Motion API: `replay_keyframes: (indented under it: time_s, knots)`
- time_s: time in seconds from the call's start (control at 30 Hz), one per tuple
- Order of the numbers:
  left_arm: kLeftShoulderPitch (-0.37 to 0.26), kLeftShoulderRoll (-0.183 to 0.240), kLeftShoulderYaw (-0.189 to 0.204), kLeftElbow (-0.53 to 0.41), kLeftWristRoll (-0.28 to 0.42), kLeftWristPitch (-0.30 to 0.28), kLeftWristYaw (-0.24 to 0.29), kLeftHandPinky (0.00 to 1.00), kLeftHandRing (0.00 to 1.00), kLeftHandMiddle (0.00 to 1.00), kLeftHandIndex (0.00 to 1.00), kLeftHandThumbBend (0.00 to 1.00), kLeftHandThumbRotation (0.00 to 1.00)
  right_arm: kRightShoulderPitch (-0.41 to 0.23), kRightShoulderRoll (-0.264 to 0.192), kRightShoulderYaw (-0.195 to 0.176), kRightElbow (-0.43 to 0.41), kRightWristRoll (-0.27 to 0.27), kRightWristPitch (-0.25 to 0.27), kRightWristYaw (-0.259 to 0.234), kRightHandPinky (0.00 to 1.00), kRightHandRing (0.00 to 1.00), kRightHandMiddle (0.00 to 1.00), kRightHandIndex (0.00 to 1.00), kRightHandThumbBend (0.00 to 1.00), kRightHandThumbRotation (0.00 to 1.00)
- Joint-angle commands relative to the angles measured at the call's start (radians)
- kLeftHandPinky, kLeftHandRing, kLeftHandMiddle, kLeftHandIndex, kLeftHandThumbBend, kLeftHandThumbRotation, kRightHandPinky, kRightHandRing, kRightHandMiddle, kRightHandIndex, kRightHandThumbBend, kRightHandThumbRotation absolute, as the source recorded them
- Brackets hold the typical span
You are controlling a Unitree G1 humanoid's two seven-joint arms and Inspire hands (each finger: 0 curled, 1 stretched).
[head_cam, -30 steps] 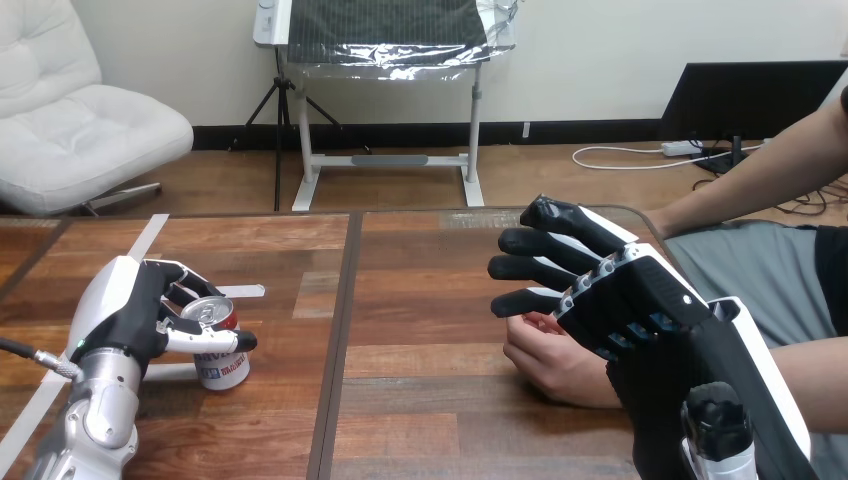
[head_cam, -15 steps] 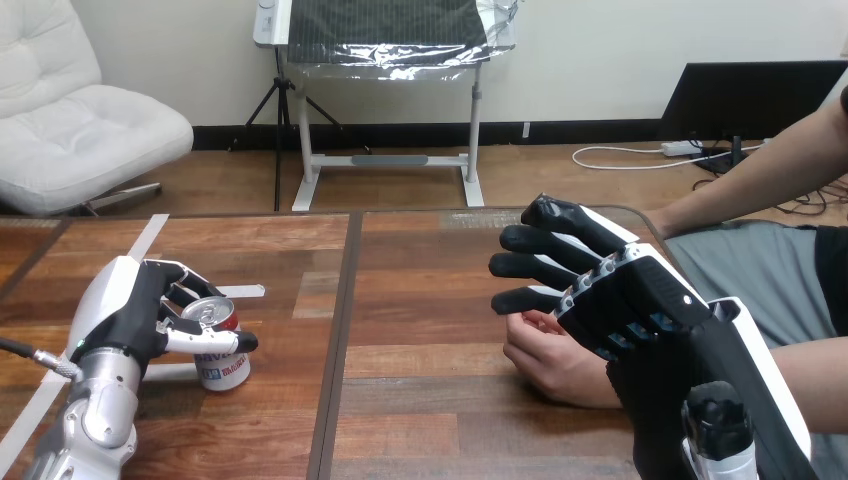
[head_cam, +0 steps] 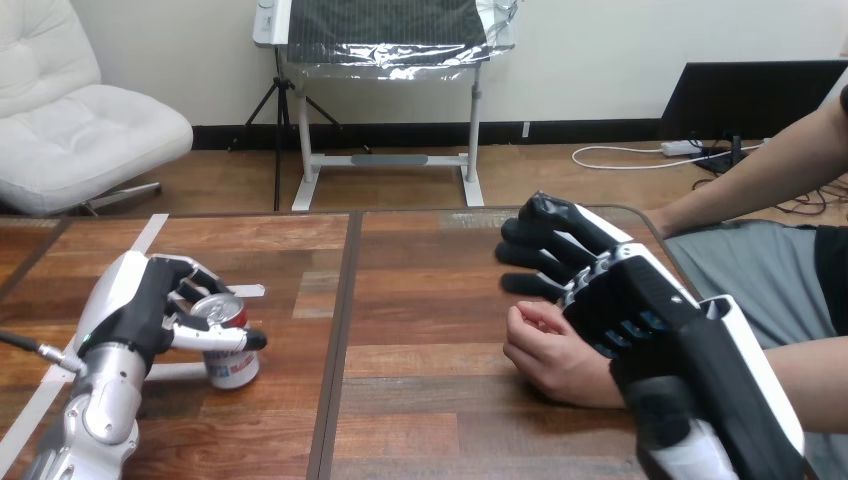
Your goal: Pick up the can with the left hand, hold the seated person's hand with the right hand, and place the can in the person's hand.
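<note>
The red-and-white, silver-topped can [head_cam: 231, 354], at the table's [head_cam: 420, 300] left, is being clasped by the curled fingers and thumb of the left hand [head_cam: 138, 306], while the right hand [head_cam: 628, 302] is being held, fingers straight and close together, just over the person's hand [head_cam: 553, 356].

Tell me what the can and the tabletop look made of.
The can looks like thin metal, probably aluminium: its top is shiny silver and its side is printed red and white. The table looks like wood planks or wood-look laminate, I can't tell which: brown grain, dark seams between boards, a slight sheen.
</note>
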Motion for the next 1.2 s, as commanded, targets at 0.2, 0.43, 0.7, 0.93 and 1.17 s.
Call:
replay_keyframes:
  time_s: [0.2, 0.43, 0.7, 0.93, 1.17]
  knots:
    - [-0.016, 0.028, 0.015, -0.189, -0.013, -0.043, -0.005, 0.30, 0.33, 0.38, 0.43, 0.82, 0.00, -0.132, -0.006, -0.094, 0.070, -0.135, 0.017, -0.069, 0.90, 0.89, 0.89, 0.91, 0.88, 0.81]
    - [0.020, 0.031, 0.026, -0.283, -0.021, -0.058, -0.013, 0.25, 0.27, 0.34, 0.43, 0.82, 0.00, -0.197, -0.021, -0.142, 0.123, -0.199, 0.036, -0.100, 0.94, 0.92, 0.91, 0.92, 0.85, 0.82]
    - [0.053, 0.039, 0.035, -0.372, -0.026, -0.063, -0.025, 0.22, 0.24, 0.33, 0.42, 0.82, 0.00, -0.260, -0.044, -0.188, 0.181, -0.241, 0.046, -0.115, 0.98, 0.97, 0.95, 0.95, 0.83, 0.82]
    - [0.083, 0.038, 0.050, -0.455, -0.035, -0.062, -0.029, 0.20, 0.21, 0.32, 0.41, 0.83, 0.00, -0.324, -0.083, -0.229, 0.250, -0.287, 0.045, -0.134, 0.99, 0.99, 0.96, 0.96, 0.77, 0.78]
    - [0.109, 0.035, 0.066, -0.539, -0.038, -0.041, -0.045, 0.16, 0.18, 0.31, 0.41, 0.83, 0.00, -0.391, -0.131, -0.260, 0.341, -0.340, 0.003, -0.150, 0.92, 0.94, 0.95, 0.95, 0.71, 0.75]
